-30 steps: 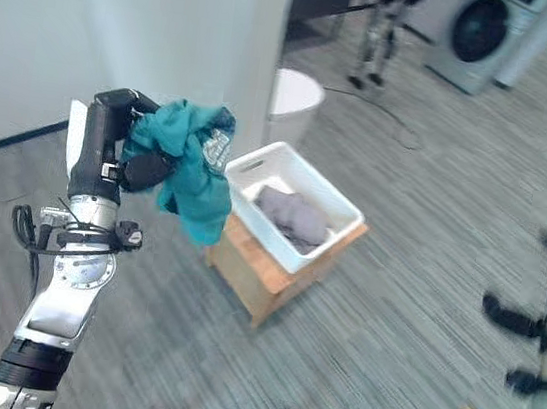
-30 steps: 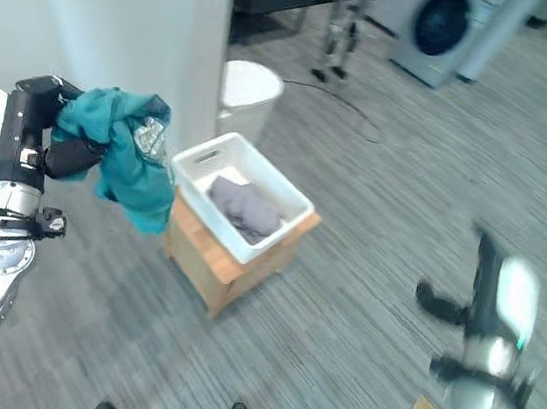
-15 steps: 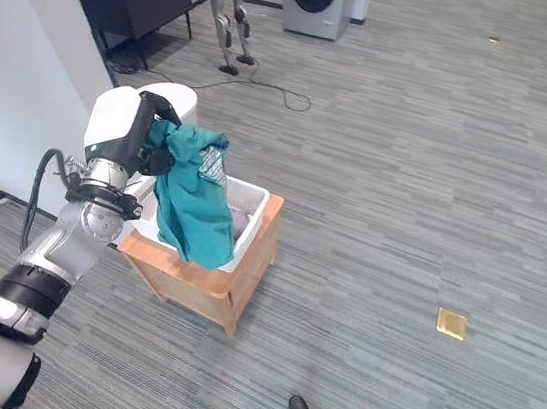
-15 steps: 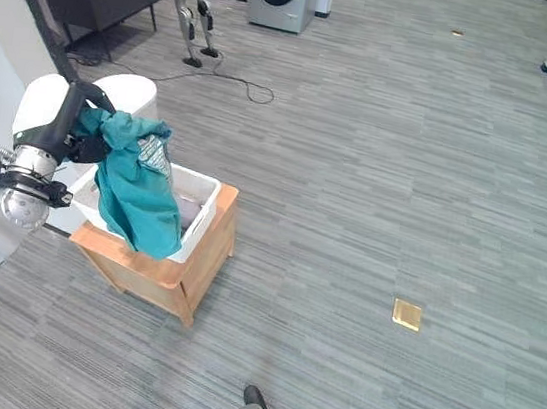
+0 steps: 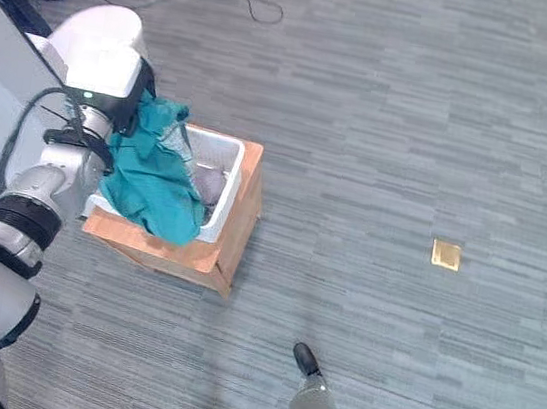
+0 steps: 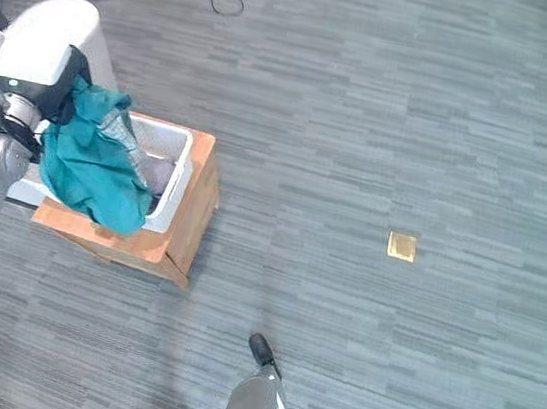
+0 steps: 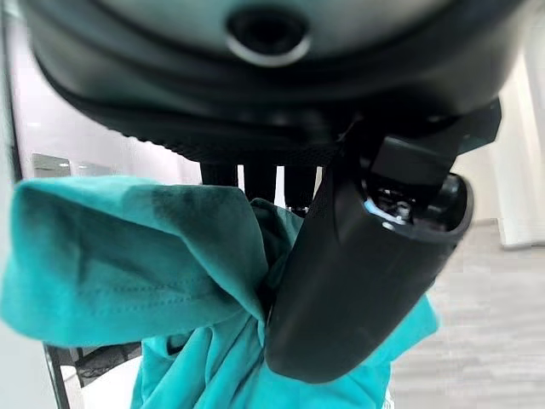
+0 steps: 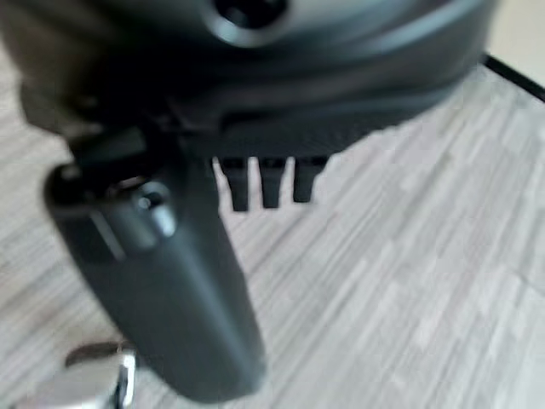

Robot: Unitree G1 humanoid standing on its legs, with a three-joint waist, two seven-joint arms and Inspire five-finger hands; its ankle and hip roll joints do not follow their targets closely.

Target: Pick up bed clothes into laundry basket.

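Grey striped carpet floor (image 5: 446, 116); white wall at 9 o'clock. One small brass floor plate (image 5: 446, 253) at 3 o'clock. One white laundry basket (image 5: 224, 183) on one wooden crate (image 5: 235, 230), grey clothes (image 5: 207, 185) inside. One teal garment (image 5: 150, 183) hanging above basket, left hand (image 7: 358, 281) fingers clenched on it. Right hand (image 8: 162, 281) over bare floor, fingers straight, released.

Teal garment (image 5: 150, 183): soft, matt, creased cloth; basket (image 5: 218, 179): smooth white plastic on a matt wooden box (image 5: 235, 225); floor (image 5: 413, 142): grey, streaked, low-sheen carpet.
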